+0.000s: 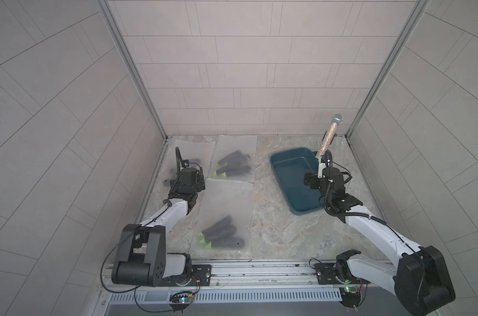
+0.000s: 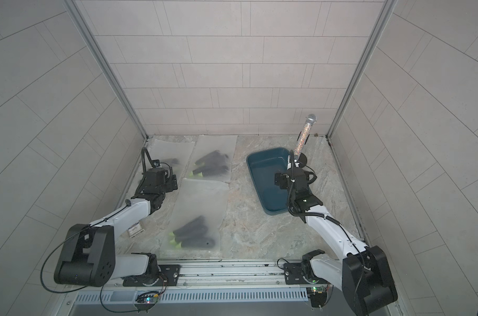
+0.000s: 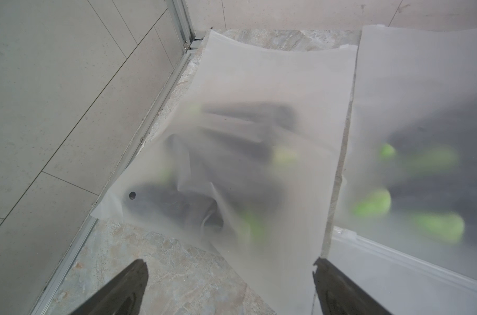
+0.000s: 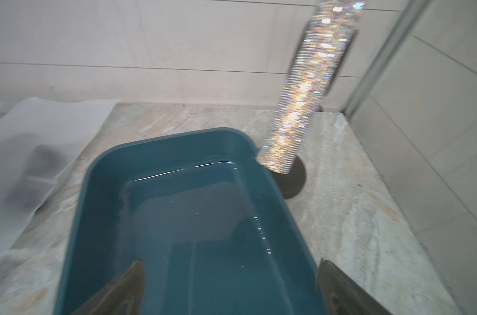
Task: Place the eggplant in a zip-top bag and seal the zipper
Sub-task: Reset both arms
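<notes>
Eggplants (image 1: 221, 236) show only inside frosted zip-top bags; you have no loose one anywhere in view. Three bags lie flat on the table (image 1: 276, 232), all on the left arm's side: the near bag (image 1: 228, 202), the far middle bag (image 1: 238, 146) and the corner bag (image 3: 273, 76).

Your left gripper (image 3: 229, 263) hangs just above the near edge of the corner bag, jaws spread wide and holding nothing. The bag stretches away from the fingertips toward the back wall. The dark shapes inside it lie mostly across that line, though the film blurs them too much to count or to place the stems surely.

Your right gripper (image 4: 231, 262) is also spread wide and empty. It sits over the blue tub (image 4: 101, 174), well apart from every bag, and the tub looks empty to me. A glittery microphone (image 1: 331, 131) stands just right of the tub.

Any further bag work falls to the left arm, which is much the nearer.

In both top views the left wrist covers much of the corner bag. Its far edge carries a pale zipper strip (image 3: 283, 45), but you cannot tell whether that is pressed shut. Another strip (image 3: 401, 253) crosses by the near bag, just beside the left gripper's fingertip, and its seal is equally unclear
</notes>
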`<state>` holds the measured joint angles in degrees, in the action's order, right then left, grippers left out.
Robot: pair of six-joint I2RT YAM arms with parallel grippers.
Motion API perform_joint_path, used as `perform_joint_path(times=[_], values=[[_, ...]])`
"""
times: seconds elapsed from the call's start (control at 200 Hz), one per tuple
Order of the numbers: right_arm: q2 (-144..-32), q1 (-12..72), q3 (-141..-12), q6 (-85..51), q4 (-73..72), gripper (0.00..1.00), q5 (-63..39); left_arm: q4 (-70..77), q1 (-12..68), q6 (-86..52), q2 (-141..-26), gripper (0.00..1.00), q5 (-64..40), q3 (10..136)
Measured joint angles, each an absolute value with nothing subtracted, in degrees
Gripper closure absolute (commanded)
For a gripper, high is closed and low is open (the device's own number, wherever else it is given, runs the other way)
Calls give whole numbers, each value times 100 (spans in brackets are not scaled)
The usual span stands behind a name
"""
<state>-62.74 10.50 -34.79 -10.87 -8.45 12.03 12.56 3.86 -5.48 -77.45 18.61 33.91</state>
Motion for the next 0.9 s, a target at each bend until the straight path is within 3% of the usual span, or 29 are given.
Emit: perform_joint_path(times=[0.275, 0.515, 0.901], values=[[-6805, -596, -2810, -1173, -2051, 1, 880, 3085, 322, -405, -8337, 0, 1809, 2698], [-7616, -676, -2375, -1190, -3249, 0, 360, 4674, 296, -399, -8921, 0, 1691, 2235], [-8436, -543, -1787, -967, -5282, 1, -115, 5404, 285, -399, -9043, 0, 1693, 2082]])
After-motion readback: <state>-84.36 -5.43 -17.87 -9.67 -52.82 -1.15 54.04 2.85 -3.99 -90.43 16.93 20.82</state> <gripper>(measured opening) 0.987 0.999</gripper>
